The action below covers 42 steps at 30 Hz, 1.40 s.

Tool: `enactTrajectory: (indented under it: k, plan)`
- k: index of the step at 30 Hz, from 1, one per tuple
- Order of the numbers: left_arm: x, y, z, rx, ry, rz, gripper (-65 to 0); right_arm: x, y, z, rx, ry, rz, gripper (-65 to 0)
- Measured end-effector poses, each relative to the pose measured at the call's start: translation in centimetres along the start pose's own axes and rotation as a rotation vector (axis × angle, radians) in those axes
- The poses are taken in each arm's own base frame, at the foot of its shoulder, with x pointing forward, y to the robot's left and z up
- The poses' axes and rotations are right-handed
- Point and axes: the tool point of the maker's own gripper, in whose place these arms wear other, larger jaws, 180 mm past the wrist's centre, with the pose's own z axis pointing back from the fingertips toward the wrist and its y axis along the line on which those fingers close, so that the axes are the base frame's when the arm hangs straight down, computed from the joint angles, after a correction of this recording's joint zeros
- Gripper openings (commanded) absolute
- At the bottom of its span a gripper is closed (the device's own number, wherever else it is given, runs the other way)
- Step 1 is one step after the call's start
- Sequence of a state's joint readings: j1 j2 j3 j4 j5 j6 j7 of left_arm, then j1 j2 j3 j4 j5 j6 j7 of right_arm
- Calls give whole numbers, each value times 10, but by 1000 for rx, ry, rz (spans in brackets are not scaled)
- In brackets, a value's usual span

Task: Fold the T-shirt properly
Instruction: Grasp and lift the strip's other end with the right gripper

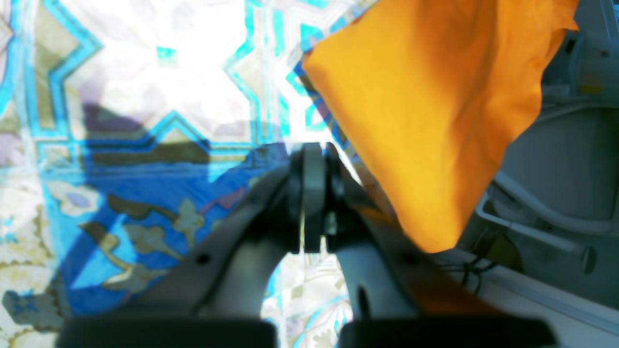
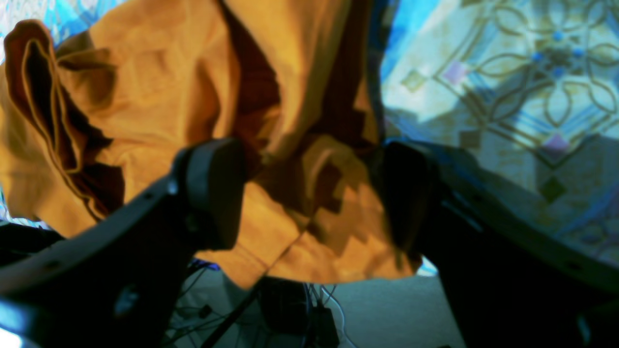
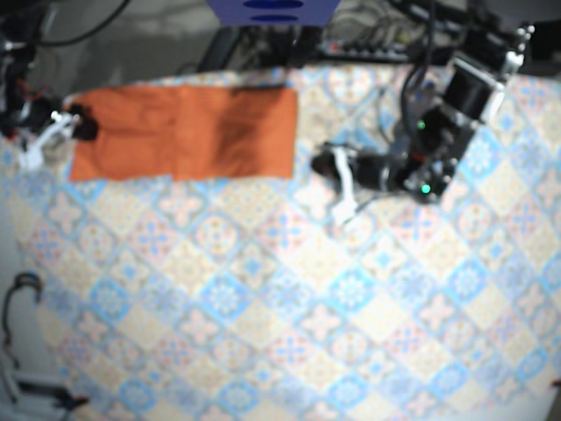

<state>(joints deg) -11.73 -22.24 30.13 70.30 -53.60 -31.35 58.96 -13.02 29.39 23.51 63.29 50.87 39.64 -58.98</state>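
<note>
The orange T-shirt [image 3: 184, 132] lies as a long folded strip at the table's far left corner. My right gripper [image 3: 66, 123] is at the strip's left end. In the right wrist view it [image 2: 309, 193] is open, fingers [image 2: 213, 188] wide apart, with bunched orange cloth [image 2: 159, 111] lying between and under them and hanging over the table edge. My left gripper [image 3: 340, 184] sits just right of the strip's right end, apart from it. Seen from the left wrist, it [image 1: 314, 193] is shut with nothing in it, and the shirt's [image 1: 435, 121] corner is up and to the right.
A tile-patterned cloth [image 3: 263, 289] covers the table. Cables and dark gear [image 3: 386, 35] line the far edge beside a blue object [image 3: 272, 10]. Floor with wires [image 2: 309, 309] shows below the left table edge. A grey frame stands off the table beyond the shirt.
</note>
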Motion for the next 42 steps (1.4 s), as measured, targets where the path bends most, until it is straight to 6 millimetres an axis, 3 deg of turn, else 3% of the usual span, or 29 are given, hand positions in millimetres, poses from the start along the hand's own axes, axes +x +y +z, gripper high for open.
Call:
enactTrajectory:
  k: [20, 26, 33, 42]
  plan:
    - [0, 0, 0, 0, 0, 0, -650, 2, 1, -1, 2, -1, 2, -217]
    - [0, 0, 0, 0, 0, 0, -650, 25, -1, 3, -7, -120, 8, -217]
    - [0, 0, 0, -1, 0, 1, -650, 47, -27, 32, -76, -214, -16, -217]
    - [0, 0, 0, 0, 0, 0, -650, 11, -31, 17, -56, -82, -95, -217]
